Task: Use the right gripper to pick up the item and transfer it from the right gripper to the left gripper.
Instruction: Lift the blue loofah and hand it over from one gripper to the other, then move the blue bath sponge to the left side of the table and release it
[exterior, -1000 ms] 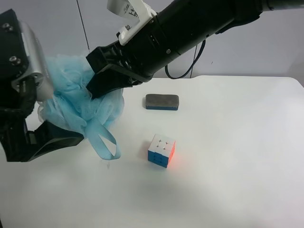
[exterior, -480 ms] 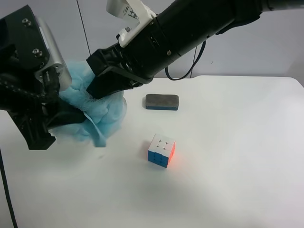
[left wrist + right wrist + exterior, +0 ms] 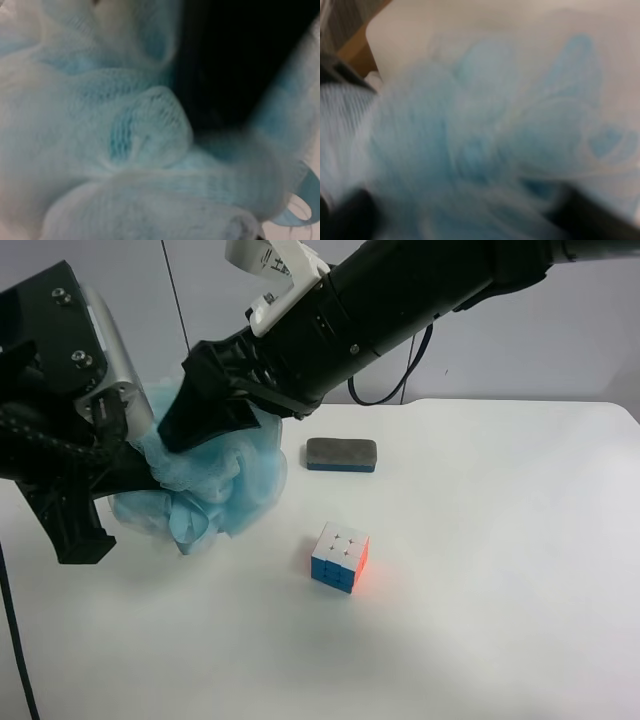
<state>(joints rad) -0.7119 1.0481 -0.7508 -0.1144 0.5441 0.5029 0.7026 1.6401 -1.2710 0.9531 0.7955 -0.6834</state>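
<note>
The light-blue mesh pouf (image 3: 225,475) hangs well above the white table (image 3: 480,570), between both arms. The left gripper (image 3: 135,475), on the black arm with the grey metal cylinder at the exterior high view's left, is shut on the pouf's left side. The right gripper (image 3: 215,425), on the white-capped black arm coming from the upper right, has its jaws spread over the pouf's top. The pouf fills the right wrist view (image 3: 470,150) and the left wrist view (image 3: 100,125). Its blue ribbon loop (image 3: 300,210) shows at the edge of the left wrist view.
A multicoloured puzzle cube (image 3: 341,556) sits on the table just right of the pouf. A dark grey eraser block (image 3: 341,454) lies behind it. A thin black cable (image 3: 12,640) trails down from the arm at the view's left.
The left gripper moved in and closed on the pouf. The right gripper's jaws have since spread apart, and the pouf has sagged lower.
</note>
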